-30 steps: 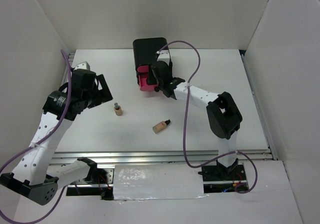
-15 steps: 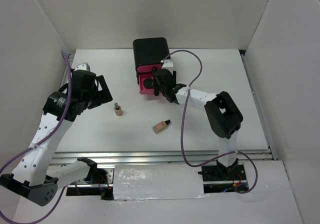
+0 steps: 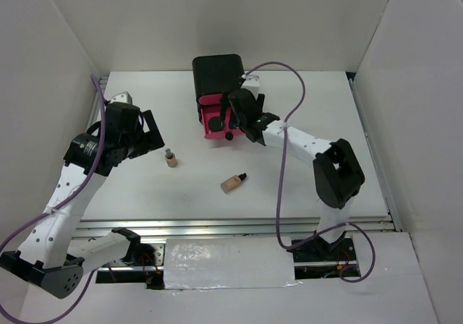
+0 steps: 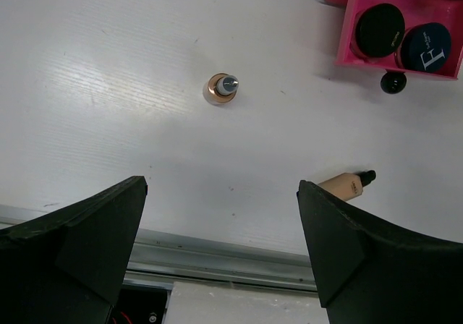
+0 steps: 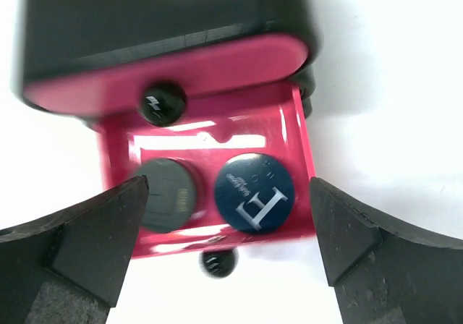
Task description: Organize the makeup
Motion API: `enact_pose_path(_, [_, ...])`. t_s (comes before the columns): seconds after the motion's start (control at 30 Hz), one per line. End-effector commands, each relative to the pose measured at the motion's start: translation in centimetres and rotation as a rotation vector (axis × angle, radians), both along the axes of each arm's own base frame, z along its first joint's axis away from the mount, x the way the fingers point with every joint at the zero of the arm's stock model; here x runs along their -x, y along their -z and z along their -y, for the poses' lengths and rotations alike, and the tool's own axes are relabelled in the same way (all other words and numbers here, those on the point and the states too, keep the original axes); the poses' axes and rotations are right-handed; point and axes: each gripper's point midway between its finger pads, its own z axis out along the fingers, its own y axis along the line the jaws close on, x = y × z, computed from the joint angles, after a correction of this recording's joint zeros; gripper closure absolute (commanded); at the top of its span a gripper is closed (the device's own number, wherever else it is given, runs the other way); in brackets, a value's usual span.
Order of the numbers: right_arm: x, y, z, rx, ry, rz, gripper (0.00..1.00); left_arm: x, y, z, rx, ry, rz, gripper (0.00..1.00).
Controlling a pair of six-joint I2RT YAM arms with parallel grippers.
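**Two bottles left on the bench, two round pieces already in the drawer**

Four pieces of makeup show. A beige bottle with a dark cap [image 3: 171, 158] stands upright on the white bench [image 3: 325, 107], near the left arm. A second beige bottle, also dark-capped [image 3: 233, 183], lies on its side nearer the middle, well apart from the first. The round dark-blue compact with pale lettering [image 5: 254, 192] and the round black-lidded jar [image 5: 167, 194] sit side by side in the open pink drawer [image 5: 300, 136] of the black box [image 3: 217, 74]. No sachets show in any view.

The bottles look small, rigid and light, with smooth sides that could slip or roll. The lying one probably rolls if nudged across its length, so a grasp across the beige body, not the narrow cap, seems safest. The upright one is likely to tip, so closing on its body from both sides at once would suit it. The compact and jar are flat, hard discs, best taken across their rims, and the drawer walls leave little room beside them.

The right pincer [image 3: 239, 116] hovers over the open drawer with its jaws spread wide and nothing between them. The left pincer [image 3: 150, 132] hangs above the left part of the bench, also wide open and empty, with both bottles in its wrist view.

Of the box, one drawer stands open and another above it is closed, each with a black knob.
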Motion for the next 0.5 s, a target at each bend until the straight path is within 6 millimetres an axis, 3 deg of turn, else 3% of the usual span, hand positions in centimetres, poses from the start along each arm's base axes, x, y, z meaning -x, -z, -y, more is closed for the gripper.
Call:
enact_pose_path(0.0, [1.1,-5.7,2.3,-0.234,0.115,0.015,0.0,-0.1,-0.5,0.1,0.012,0.014,0.041,0.01])
enact_pose_path(0.03, [1.9,-5.5,2.8,-0.283,0.131,-0.015,0.03,-0.1,-0.4,0.1,0.012,0.013,0.04,0.01])
enact_pose_path(0.07, [3.1,-2.7,3.3,-0.344,0.177,-0.106,0.05,-0.1,-0.4,0.1,0.014,0.012,0.04,0.01])
enact_pose_path(0.1, [3.6,-1.5,3.9,-0.384,0.207,-0.151,0.09,-0.1,-0.4,0.1,0.016,0.009,0.043,0.01])
enact_pose_path(0.13, [4.7,-0.5,4.0,-0.428,0.215,-0.203,0.23,-0.1,-0.3,0.0,0.015,0.005,0.041,0.01])
enact_pose_path(0.17, [6.3,2.6,4.7,-0.474,0.267,-0.279,0.29,-0.1,-0.2,0.0,0.014,0.006,0.039,0.01])
enact_pose_path(0.2, [6.8,3.7,5.2,-0.512,0.29,-0.305,0.66,-0.1,-0.2,0.1,0.018,0.006,0.042,0.01])
enact_pose_path(0.23, [7.7,4.0,5.4,-0.562,0.294,-0.32,0.87,-0.1,-0.1,0.0,0.015,0.005,0.038,0.0])
enact_pose_path(0.27, [9.0,6.5,6.0,-0.615,0.338,-0.357,0.96,-0.1,-0.1,0.1,0.016,0.004,0.037,0.01])
enact_pose_path(0.4, [9.5,8.2,5.3,-0.747,0.265,-0.38,1.0,-0.2,-0.1,0.0,0.015,0.001,0.039,0.01])
enact_pose_path(0.43, [8.5,7.4,4.8,-0.779,0.216,-0.335,1.0,-0.2,-0.1,0.0,0.016,0.0,0.037,0.01])
enact_pose_path(0.47, [8.7,7.8,4.1,-0.792,0.18,-0.356,1.0,-0.2,0.0,0.0,0.016,0.0,0.037,0.0])
